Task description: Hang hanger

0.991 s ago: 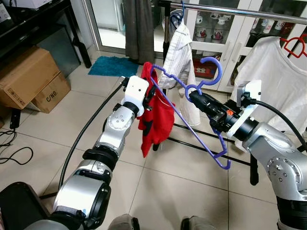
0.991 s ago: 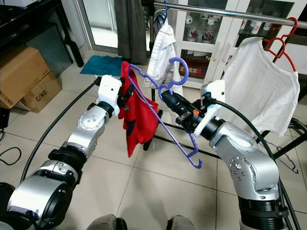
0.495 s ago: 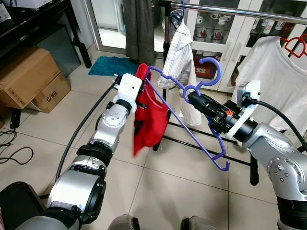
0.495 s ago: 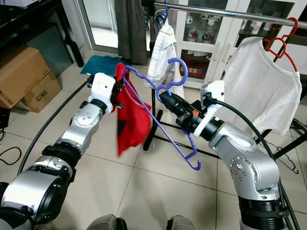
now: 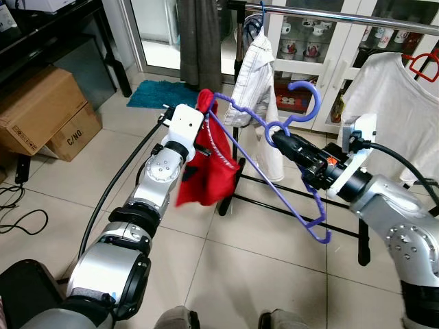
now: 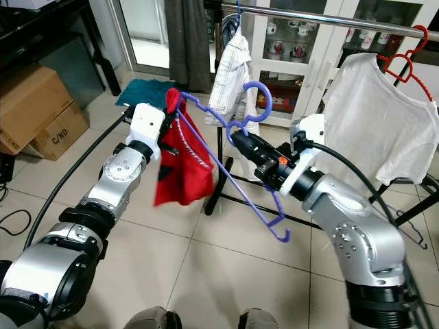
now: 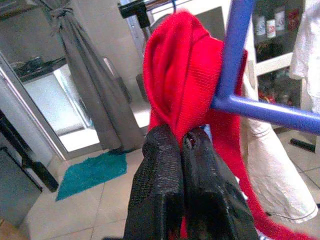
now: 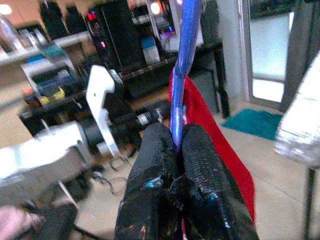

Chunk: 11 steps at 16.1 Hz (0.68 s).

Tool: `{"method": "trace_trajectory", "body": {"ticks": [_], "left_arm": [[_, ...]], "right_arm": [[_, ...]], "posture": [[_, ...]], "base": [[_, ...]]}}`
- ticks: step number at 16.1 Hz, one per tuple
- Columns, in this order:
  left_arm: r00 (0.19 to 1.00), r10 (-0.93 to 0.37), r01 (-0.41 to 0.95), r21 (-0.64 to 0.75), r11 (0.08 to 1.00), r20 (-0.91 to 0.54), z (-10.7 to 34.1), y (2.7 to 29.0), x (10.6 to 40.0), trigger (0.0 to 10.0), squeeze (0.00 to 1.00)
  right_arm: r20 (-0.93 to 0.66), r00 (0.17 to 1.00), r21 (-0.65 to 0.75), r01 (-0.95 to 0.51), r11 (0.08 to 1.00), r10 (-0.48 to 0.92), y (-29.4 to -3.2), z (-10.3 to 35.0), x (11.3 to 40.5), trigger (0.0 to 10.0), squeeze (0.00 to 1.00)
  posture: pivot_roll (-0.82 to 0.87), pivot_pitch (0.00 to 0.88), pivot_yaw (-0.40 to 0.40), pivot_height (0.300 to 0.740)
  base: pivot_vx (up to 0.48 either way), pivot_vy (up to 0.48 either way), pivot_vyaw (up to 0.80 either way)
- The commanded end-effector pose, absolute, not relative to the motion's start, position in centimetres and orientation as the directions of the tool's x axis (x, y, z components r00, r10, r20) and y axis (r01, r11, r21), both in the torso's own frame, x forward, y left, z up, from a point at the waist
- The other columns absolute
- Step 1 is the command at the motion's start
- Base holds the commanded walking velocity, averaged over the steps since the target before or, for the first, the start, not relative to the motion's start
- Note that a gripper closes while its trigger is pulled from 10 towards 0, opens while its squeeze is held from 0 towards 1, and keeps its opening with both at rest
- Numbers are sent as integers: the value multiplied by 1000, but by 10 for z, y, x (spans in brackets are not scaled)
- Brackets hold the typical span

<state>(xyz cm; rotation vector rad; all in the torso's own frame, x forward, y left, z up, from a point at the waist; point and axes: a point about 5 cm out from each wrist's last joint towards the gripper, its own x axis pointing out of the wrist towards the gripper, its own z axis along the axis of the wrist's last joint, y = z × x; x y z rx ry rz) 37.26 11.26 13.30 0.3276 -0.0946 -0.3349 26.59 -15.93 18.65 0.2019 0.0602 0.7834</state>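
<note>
Swung up, red garment (image 5: 209,168) hangs from left tool (image 7: 181,145) pinching it; right tool (image 8: 177,145) clamps purple hanger (image 5: 302,205).

tiled floor (image 5: 226,267) | cardboard boxes (image 5: 41,113) (stacked) | teal mat (image 5: 161,94)

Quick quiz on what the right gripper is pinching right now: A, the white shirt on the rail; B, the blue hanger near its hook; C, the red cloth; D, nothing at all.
B: the right gripper is shut on the blue hanger just below its hook, while the red cloth is pinched by the left gripper at the hanger's far end.
</note>
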Motion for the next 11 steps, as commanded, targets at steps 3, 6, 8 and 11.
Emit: {"method": "trace_trajectory", "body": {"ticks": [3, 6, 8, 11], "left_arm": [[904, -422, 359, 420, 834, 65, 153, 110, 377, 0, 0], [878, -477, 416, 440, 796, 34, 153, 107, 375, 0, 0], [867, -498, 438, 438, 785, 26, 151, 104, 374, 0, 0], [823, -568, 509, 437, 741, 4, 150, 95, 370, 0, 0]], "right_arm": [[-75, 703, 142, -695, 705, 707, -155, 180, 264, 0, 0], [-96, 701, 140, -693, 707, 707, -152, 177, 264, 0, 0], [-80, 687, 154, -707, 690, 722, -148, 177, 263, 0, 0], [-43, 660, 164, -735, 657, 750, -140, 181, 260, 0, 0]], "posture": [[-193, 0, 52, 740], [-189, 0, 51, 740], [-189, 0, 51, 740], [-184, 0, 50, 740]], "base": [[0, 0, 0], [0, 0, 0], [0, 0, 0], [0, 0, 0]]}}
